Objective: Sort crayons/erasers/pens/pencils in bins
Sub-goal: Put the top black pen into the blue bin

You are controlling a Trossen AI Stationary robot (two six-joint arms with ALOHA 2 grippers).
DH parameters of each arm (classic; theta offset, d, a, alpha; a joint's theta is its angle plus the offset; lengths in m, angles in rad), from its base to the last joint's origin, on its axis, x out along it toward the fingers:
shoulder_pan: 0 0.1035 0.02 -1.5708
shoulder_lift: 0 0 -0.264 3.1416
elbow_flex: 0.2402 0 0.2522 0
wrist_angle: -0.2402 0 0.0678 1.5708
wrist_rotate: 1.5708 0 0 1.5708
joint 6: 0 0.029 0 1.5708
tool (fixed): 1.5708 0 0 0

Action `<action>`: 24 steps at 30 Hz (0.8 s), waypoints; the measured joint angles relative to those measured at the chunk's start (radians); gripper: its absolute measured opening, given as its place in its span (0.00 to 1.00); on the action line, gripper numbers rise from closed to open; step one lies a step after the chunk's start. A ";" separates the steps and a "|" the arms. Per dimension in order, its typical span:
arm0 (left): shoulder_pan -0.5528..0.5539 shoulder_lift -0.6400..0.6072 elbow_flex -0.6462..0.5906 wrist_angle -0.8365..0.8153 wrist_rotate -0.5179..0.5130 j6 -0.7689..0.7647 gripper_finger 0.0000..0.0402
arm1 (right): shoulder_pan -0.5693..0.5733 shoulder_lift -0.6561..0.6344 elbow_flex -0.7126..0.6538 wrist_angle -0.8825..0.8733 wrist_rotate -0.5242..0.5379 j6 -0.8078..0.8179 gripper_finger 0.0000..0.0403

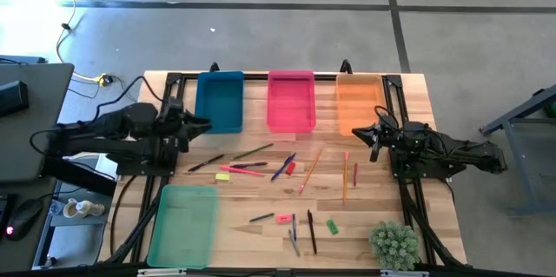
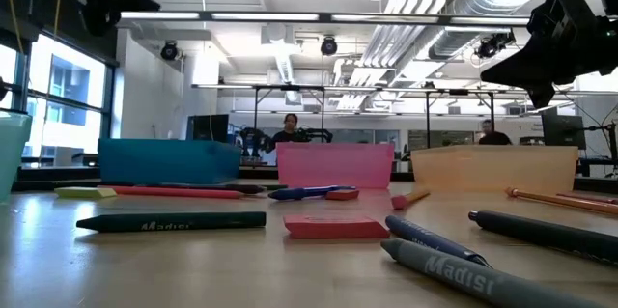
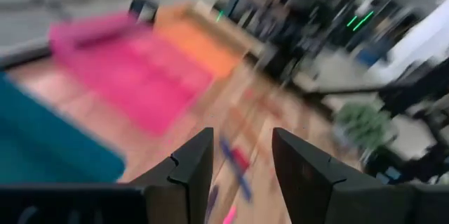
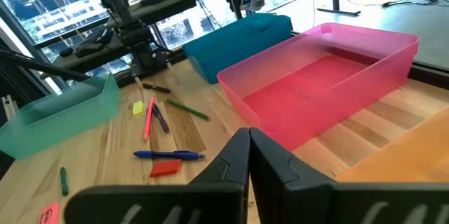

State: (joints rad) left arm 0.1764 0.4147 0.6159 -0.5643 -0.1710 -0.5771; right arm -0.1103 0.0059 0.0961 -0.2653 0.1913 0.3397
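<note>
Nothing has been sorted yet, going by the high view: the blue plastic tray (image 1: 219,101), the pink plastic tray (image 1: 291,101) and the orange plastic tray (image 1: 359,102) along the top of the frame all look empty, and so does the light green plastic tray (image 1: 183,225) at lower left. The long thin pencils (image 1: 310,169), the dark and blue pens (image 1: 282,167), the small flat erasers (image 1: 284,219) and the stubby crayons (image 1: 261,217) are all scattered on the wooden worktop (image 1: 417,216) in the middle and lower middle.

The left tool (image 1: 204,123) is moving at left centre beside the blue tray, fingers held apart with nothing between them. The right tool (image 1: 358,132) sits at right centre by the orange tray, fingers pressed together, empty.

For the next pick, the left tool is probably best lowered over the nearest stick (the dark one just below it would be my guess), with the fingers set across its width, not along it. The thin pencils should be gripped near the middle so they don't tip.

The left wrist view is smeared by motion, so items there can't be told apart. Several crayons can't be distinguished from pens from above.
</note>
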 joint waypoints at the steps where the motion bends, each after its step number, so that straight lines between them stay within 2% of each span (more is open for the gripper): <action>1: 0.000 0.029 0.026 -0.049 0.003 -0.017 0.33 | 0.000 0.000 0.000 0.000 0.000 0.000 0.00; 5: 0.000 0.141 0.112 -0.257 0.025 -0.075 0.33 | 0.000 0.000 0.000 0.000 0.000 0.000 0.00; 9: 0.000 0.241 0.152 -0.393 0.057 -0.101 0.33 | 0.000 0.000 0.000 0.000 0.000 0.000 0.00; 16: 0.000 0.383 0.153 -0.482 0.092 -0.128 0.33 | 0.000 0.000 0.000 0.000 0.000 0.000 0.00; 24: 0.000 0.527 0.153 -0.483 0.132 -0.141 0.33 | 0.000 0.000 0.000 0.000 0.000 0.000 0.00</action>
State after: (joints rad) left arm 0.1761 0.9419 0.7692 -1.0473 -0.0391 -0.7182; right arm -0.1104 0.0059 0.0959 -0.2652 0.1915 0.3394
